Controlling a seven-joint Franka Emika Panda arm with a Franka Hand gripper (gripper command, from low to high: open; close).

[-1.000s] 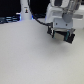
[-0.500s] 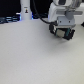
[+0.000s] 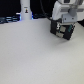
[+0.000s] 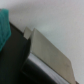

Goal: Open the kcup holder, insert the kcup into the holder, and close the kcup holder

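Exterior view shows me the arm's head (image 3: pixel 64 17) high up toward the exterior view's right, white on top with a dark block beneath it. I take that dark block to be the fingers (image 3: pixel 62 31), but the picture is too blurred for me to tell whether they are spread or pressed together, or whether anything sits between them. Under them runs a broad pale surface (image 3: pixel 35 57), and I see no pod on the part that shows. At the far edge, toward the exterior view's left, a white upright post (image 3: pixel 25 10) stands against a dark background with a bluish glow at its foot.

From the wrist view I get a very close, soft picture: a grey, metallic-looking slab (image 4: pixel 50 52) runs slantwise across it, with a dark mass (image 4: pixel 12 62) beside it and a teal patch (image 4: pixel 4 27) at one edge, all against a pale backdrop. I cannot say what these are.

I cannot make out the kcup holder or the kcup in either view, so I cannot place them relative to the fingers.
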